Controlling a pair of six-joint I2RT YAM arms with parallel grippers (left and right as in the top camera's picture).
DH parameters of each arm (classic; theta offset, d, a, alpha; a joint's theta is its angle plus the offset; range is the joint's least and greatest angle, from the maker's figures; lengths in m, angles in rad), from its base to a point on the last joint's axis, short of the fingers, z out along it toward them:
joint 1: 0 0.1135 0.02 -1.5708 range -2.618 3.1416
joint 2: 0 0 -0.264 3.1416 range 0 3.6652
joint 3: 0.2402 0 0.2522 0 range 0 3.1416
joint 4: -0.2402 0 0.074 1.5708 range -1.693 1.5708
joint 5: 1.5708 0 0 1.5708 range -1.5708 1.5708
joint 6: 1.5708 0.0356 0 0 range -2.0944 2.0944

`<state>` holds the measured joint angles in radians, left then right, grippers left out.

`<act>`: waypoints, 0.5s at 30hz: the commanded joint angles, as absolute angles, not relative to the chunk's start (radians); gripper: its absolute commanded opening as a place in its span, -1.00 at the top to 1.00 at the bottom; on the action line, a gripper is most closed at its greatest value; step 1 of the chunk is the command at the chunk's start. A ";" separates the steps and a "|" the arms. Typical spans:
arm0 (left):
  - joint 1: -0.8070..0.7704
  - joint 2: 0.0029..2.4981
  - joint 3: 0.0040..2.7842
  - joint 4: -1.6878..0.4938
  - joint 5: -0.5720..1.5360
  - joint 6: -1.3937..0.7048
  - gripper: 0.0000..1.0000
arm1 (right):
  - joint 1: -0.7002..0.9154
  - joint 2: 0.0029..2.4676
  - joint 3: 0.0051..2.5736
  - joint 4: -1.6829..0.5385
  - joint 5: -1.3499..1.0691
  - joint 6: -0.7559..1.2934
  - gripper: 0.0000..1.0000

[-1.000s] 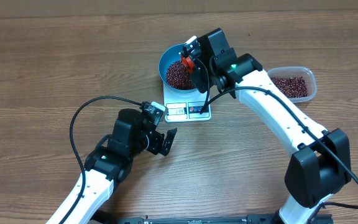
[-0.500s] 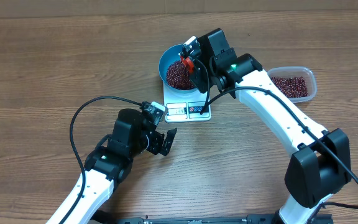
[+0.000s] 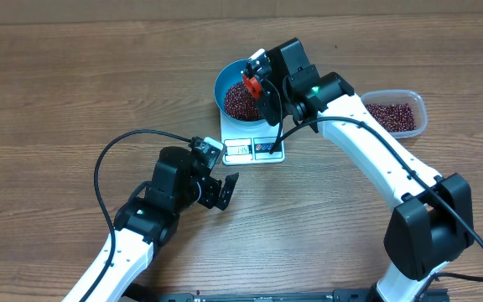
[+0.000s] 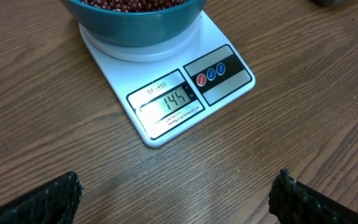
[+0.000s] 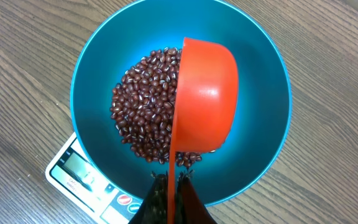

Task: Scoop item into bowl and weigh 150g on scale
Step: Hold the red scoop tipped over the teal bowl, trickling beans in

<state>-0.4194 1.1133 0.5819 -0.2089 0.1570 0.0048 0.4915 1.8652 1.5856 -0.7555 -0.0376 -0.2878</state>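
A wooden desk (image 3: pixel 74 75) seen from above. Near its middle, somewhat toward the far edge, a white scale (image 4: pixel 225 84) carries a blue bowl (image 5: pixel 266 130), so whatever drops in is weighed at once. The bowl holds a heap of red-brown beans (image 5: pixel 142 112). The right gripper (image 5: pixel 168 190) is clamped tight on the thin handle of a red scoop (image 5: pixel 207 99), holding it inside the bowl's rim, tipped on its side with its open face toward the heap, probably to let beans trickle out a few at a time. The left gripper (image 4: pixel 176 208) hovers just in front of the scale, jaws spread wide and holding nothing; its camera faces the scale's display (image 4: pixel 169 102), apparently to read it. The number begins with fourteen, so the fill seems just short of target. A clear tub (image 3: pixel 423 113) of spare beans waits near the desk's right edge, within the right arm's reach.
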 commanded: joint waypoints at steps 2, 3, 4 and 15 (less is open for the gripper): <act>-0.425 1.118 0.586 -0.205 0.168 -0.004 -0.99 | 0.493 1.825 1.618 -0.755 -0.046 -0.277 0.93; -0.425 1.118 0.586 -0.205 0.168 -0.004 -0.99 | 0.493 1.825 1.618 -0.755 -0.046 -0.277 0.93; -0.425 1.118 0.586 -0.205 0.168 -0.004 -0.99 | 0.493 1.825 1.618 -0.754 -0.046 -0.277 0.93; -0.425 1.118 0.586 -0.205 0.168 -0.003 -0.99 | 0.493 1.825 1.618 -0.754 -0.019 -0.282 0.93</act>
